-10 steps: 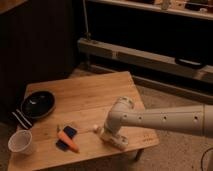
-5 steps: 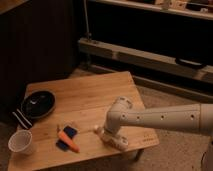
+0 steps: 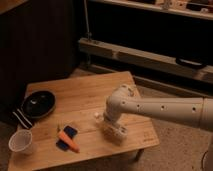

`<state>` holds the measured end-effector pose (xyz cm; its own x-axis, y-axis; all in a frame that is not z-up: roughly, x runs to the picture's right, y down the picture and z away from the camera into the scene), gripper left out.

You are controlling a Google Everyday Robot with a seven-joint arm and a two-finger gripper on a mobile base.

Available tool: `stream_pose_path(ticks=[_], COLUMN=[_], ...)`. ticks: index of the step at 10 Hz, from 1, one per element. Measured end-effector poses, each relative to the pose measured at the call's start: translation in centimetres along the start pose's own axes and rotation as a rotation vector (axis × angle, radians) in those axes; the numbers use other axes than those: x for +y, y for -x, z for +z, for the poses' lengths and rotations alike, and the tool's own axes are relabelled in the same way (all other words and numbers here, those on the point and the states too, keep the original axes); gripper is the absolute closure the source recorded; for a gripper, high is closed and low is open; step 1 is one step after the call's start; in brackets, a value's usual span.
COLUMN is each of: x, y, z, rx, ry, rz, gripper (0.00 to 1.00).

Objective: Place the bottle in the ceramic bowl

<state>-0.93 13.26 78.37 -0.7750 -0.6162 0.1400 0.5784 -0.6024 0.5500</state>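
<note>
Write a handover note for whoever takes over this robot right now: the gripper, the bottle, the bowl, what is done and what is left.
Gripper: low over the wooden table, front right, at the bottle.
Bottle: held just off the table, mostly hidden by the gripper; only its white cap end shows.
Ceramic bowl: far left of the table, nothing seen in it.
Done: gripper has hold of the bottle.
Left: keep hold of it, carry it left to the bowl, probably passing behind the carrot and paper cup, and release.
</note>
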Motion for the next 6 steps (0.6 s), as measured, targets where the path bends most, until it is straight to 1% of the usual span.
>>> stream_pose_path(ticks=[1, 2, 3, 4, 5, 6], x=[0.3, 0.4, 0.3, -0.1, -0.9, -1.7], y=[-2.6, -5.7, -8.3, -10.8, -14.4, -16.9], z=[-0.2, 0.0, 0.3, 0.6, 0.9, 1.0], rx=[0.033, 0.066, 0.092, 0.114, 0.144, 0.166], ry=[-0.010, -0.028, -0.044, -0.060, -0.084, -0.101], rz=[-0.005, -0.017, -0.033, -0.052, -0.085, -0.109], gripper=[1.00, 1.00, 1.00, 1.00, 1.00, 1.00])
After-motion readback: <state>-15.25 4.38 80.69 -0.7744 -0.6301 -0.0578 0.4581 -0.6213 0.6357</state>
